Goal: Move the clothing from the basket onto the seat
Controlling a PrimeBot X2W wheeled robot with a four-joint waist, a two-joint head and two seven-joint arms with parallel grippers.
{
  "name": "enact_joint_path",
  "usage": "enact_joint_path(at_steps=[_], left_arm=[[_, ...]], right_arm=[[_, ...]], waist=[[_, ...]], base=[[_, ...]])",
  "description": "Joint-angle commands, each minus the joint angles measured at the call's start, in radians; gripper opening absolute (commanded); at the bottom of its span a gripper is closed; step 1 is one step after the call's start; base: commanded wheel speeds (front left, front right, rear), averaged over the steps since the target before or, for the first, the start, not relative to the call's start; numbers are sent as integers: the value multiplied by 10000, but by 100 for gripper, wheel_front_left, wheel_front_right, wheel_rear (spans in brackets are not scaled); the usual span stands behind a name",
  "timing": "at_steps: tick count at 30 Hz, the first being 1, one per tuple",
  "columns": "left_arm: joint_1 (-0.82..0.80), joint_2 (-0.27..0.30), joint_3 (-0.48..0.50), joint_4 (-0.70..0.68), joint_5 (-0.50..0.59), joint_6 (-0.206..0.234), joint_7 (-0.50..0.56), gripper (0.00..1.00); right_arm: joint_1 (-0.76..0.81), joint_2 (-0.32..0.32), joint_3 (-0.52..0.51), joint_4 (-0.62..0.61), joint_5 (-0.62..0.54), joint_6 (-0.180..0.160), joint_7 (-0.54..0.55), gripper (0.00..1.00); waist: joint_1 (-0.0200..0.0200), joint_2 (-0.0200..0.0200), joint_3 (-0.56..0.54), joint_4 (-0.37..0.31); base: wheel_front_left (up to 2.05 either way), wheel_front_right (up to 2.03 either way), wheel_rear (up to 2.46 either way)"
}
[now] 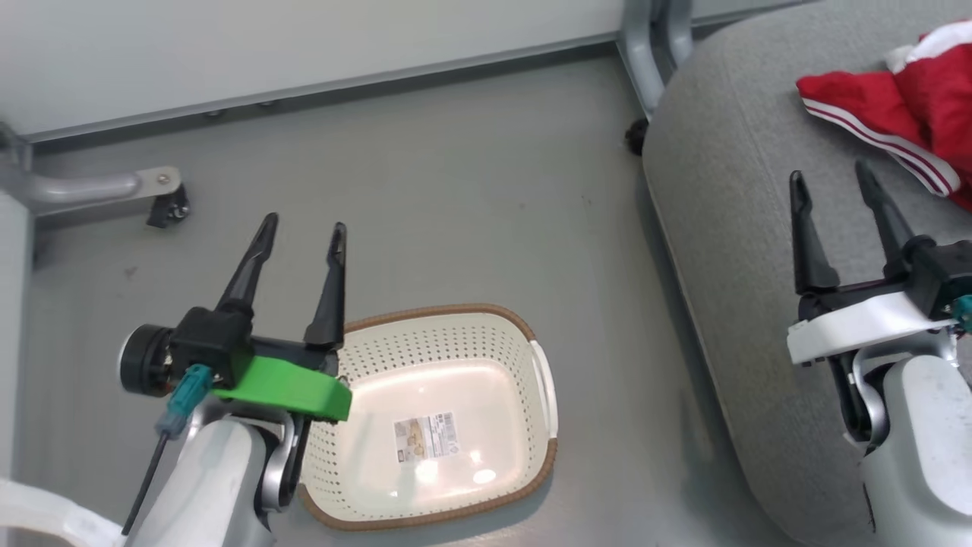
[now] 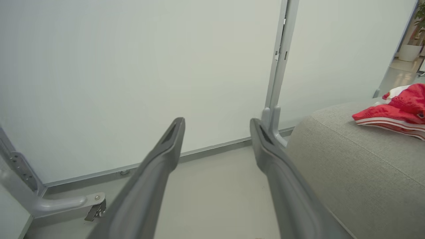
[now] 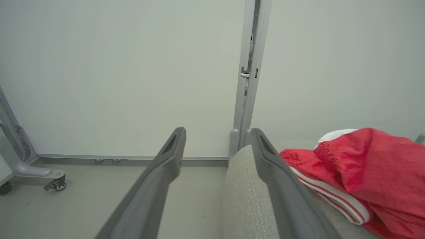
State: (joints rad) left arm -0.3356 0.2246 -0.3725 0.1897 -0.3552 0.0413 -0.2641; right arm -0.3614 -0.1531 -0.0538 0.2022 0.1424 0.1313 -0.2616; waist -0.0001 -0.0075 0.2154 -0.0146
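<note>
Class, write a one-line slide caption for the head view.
Basket on the floor holds just its label; red clothing lies on the grey seat; left gripper and right gripper open, holding nothing.

The head view looks steeply down at the floor (image 1: 456, 190), the basket (image 1: 456, 342) close beneath it and the seat (image 1: 729, 228) at its right. Each wrist view sits low, facing level along the left gripper (image 2: 216, 122) or right gripper (image 3: 217, 130) toward the wall panels (image 2: 132, 66). All three share the seat's corner and the red clothing (image 1: 858, 99).
</note>
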Motion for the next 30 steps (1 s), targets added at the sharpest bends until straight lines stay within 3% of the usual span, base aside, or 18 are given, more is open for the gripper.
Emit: enact_joint_path(at_steps=[1,18,30], left_arm=[[262,-97,221,-46,134,-59,-3,100],[1959,-964,2921,-478,1241,-758,-2,100],[2617,-1325,3506,-662,1712,-1201,-2,100]], right_arm=[[185,28,37,-52,-25,-11,-27,100],[1567,847,328,-860,-238,-11,-27,100],[2788,1011,351,-1408,-404,-11,-27,100]], waist=[[1,75,-479,501],[1,75,-1348,1141],[1,75,-1847,1174]], base=[[0,0,0],[0,0,0],[0,0,0]])
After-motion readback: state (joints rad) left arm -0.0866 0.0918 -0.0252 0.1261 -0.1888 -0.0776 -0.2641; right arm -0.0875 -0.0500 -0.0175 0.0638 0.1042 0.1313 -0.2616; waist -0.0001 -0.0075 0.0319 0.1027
